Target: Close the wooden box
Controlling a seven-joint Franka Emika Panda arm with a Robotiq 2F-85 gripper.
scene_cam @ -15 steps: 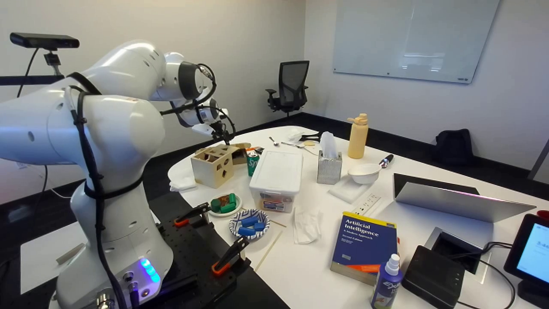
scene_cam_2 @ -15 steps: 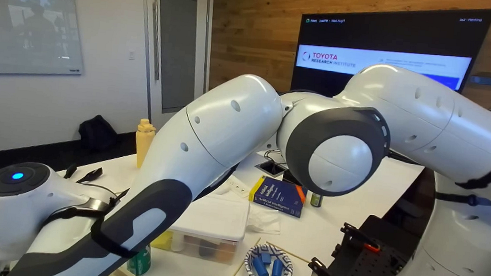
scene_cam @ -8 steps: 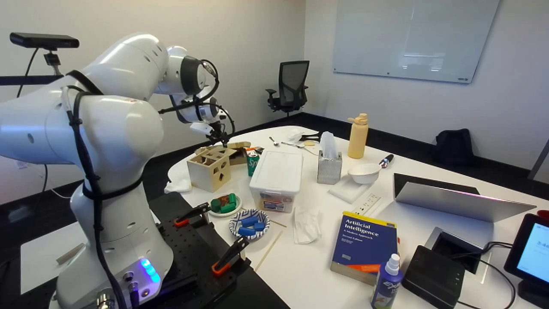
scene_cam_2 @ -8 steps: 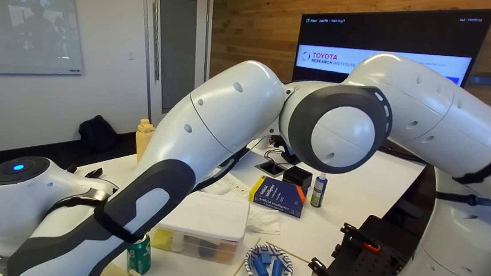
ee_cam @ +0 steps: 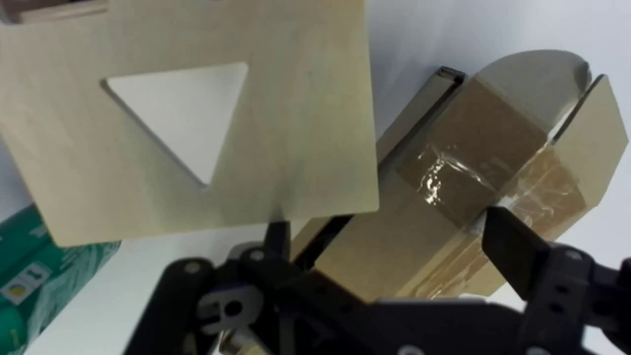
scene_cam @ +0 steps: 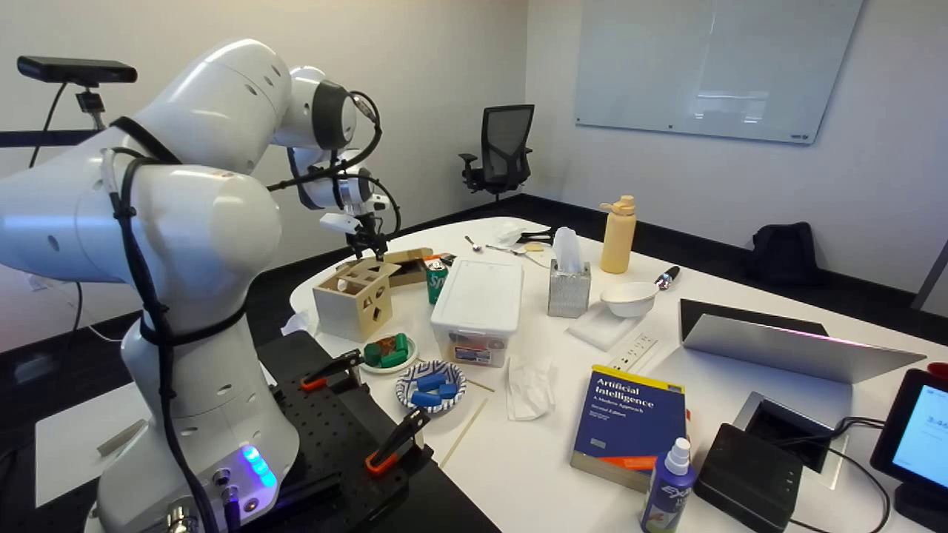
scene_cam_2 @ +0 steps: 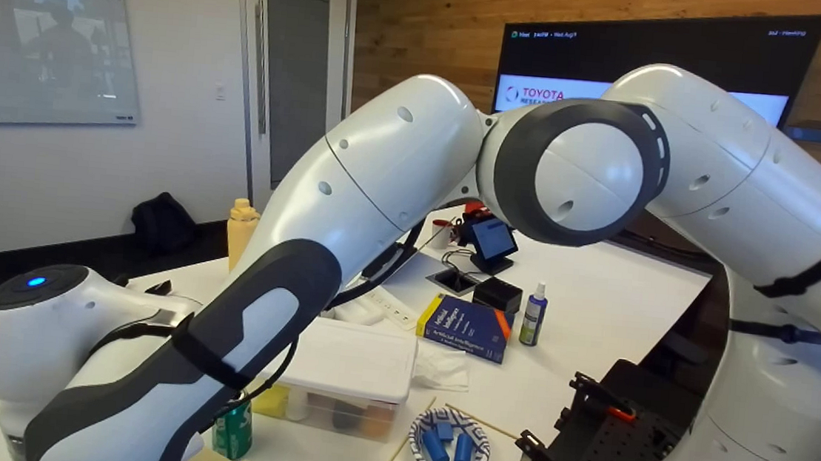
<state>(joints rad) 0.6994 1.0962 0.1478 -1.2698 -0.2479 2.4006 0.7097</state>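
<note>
Box (scene_cam: 339,312) sits upright on counter (scene_cam: 511,474), toward L end in an exterior view, w/ shape holes in top & side. Lid (ee_cam: 315,123) is partway out: its end juts past box wall, & white counter shows thru its triangular hole in wrist view. In an exterior view arm (scene_cam_2: 254,321) hides most of box; just a tan bit shows at bottom edge.

Jaws are at the jutting end of lid, pointing down, spread wide. In wrist view one fingertip (ee_cam: 278,237) is right by lid edge, other well apart from it, w/ cardboard (ee_cam: 389,231) in bg of the gap; nothing seen gripped. Can't tell if fingertip touches lid.

Can (scene_cam: 436,283), green, stands btwn box & tub (scene_cam: 478,296), nr cardboard; lid corner overlaps it in wrist view. Tub has white cover on. Nr box: plate (scene_cam: 379,371) w/ green blocks (scene_cam: 395,360), then patterned bowl (scene_cam: 404,386) w/ blue blocks (scene_cam: 426,399), close together. Paper (scene_cam: 529,389) lies crumpled by tub. Farther off: tissues (scene_cam: 569,292), yellow bottle (scene_cam: 618,240), & thick blue bk (scene_cam: 629,414) w/ spray (scene_cam: 669,492) just beside it.
</note>
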